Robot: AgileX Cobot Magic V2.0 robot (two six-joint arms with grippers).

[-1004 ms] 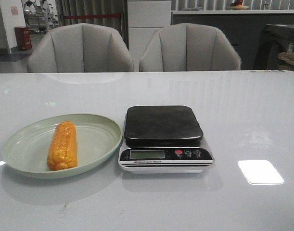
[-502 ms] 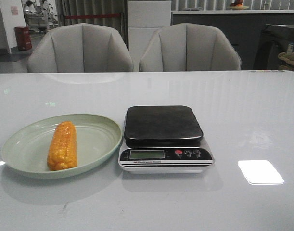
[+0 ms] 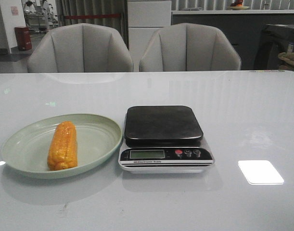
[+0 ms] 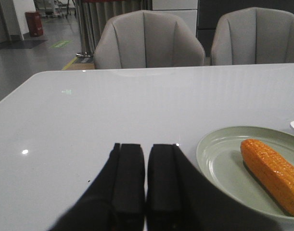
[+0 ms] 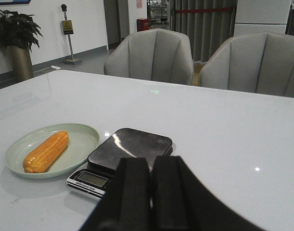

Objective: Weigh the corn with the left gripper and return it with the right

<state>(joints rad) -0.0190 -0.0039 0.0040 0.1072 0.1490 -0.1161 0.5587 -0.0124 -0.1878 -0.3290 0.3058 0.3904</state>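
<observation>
- Corn [image 3: 62,146] lies in plate [image 3: 21,144] beside scale [image 3: 163,126]; looks stiff, light, bumpy.
- I'd pinch mid-cob, across its width.
- My left gripper [image 4: 146,185] closed, empty; right gripper [image 5: 150,192] too.

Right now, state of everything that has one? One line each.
corn: lying in the plate, not gripped
plate: on the table left of the scale, holds only the corn
scale: platform bare, display shows no readable digits
left tool: shut, holding nothing, off the plate
right tool: shut, holding nothing
</observation>
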